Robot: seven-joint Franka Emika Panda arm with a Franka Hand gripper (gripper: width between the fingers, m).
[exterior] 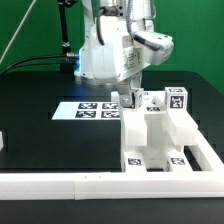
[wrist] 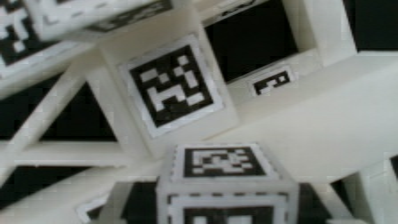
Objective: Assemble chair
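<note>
The chair is a white blocky assembly with black-and-white tags, standing on the black table against the border rail. Two tagged uprights rise at its back. My gripper hangs straight down at the chair's back, on the exterior view's left side of it, just right of the marker board. In the wrist view a small tagged white chair piece fills the space between my jaws, which look shut on it. Behind it stands a tall tagged chair upright with slanted white bars around it.
The marker board lies flat left of the chair. The long low white L-shaped border rail runs along the front and up the right side. Another white object sits at the left edge. The arm's base stands behind.
</note>
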